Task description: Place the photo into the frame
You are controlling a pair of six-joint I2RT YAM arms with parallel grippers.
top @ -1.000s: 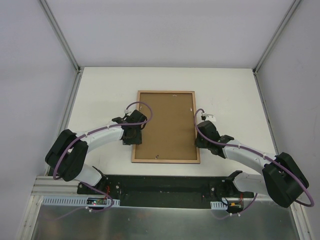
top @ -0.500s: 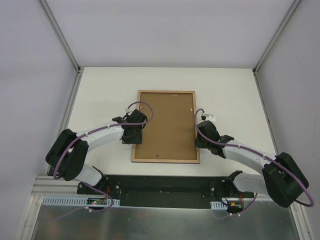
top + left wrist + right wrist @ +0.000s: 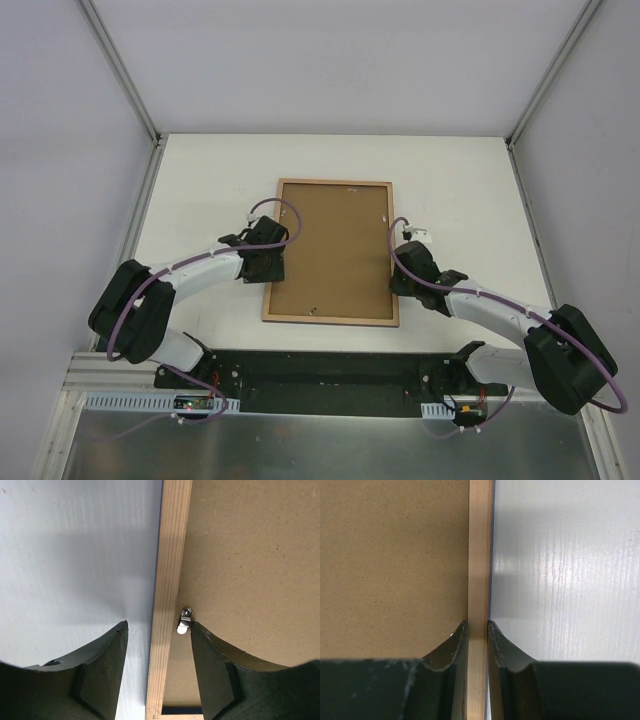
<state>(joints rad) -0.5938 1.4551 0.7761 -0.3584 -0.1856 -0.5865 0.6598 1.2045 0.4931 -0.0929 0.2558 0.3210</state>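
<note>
Light wood shows all round the frame [image 3: 330, 321], which lies back-up on the white surface [image 3: 450, 190]. Its long axis runs from near to far, midway between the two arms. A plain brown backing board [image 3: 335, 250] fills it. The photo shows in no view, and whether it lies under that board cannot be told.

The left gripper [image 3: 159, 630] hangs over the frame's left long rail, somewhat nearer than its middle. Its jaws stand well apart and straddle the rail: one finger is over the bare surface to the left, the other over the board to the right. It holds nothing. A small metal clip [image 3: 184, 620] sits at the rail's inner edge, just beside the right-hand finger. The clip's length lies roughly along the rail rather than across it.

The right gripper [image 3: 478, 626] is closed on the opposite long rail, one finger on the board side and one on the surface side, pinching the wood between them.

The coming move most likely turns on that clip. It lies just to the right of the left gripper's centre line, inside the open jaws, so the left arm is by far the nearer. The right arm is a full frame-width away and seems placed to steady the frame. Because the clip runs parallel to the rail, any push to swing it would probably have to come sideways, across the frame's short axis.
</note>
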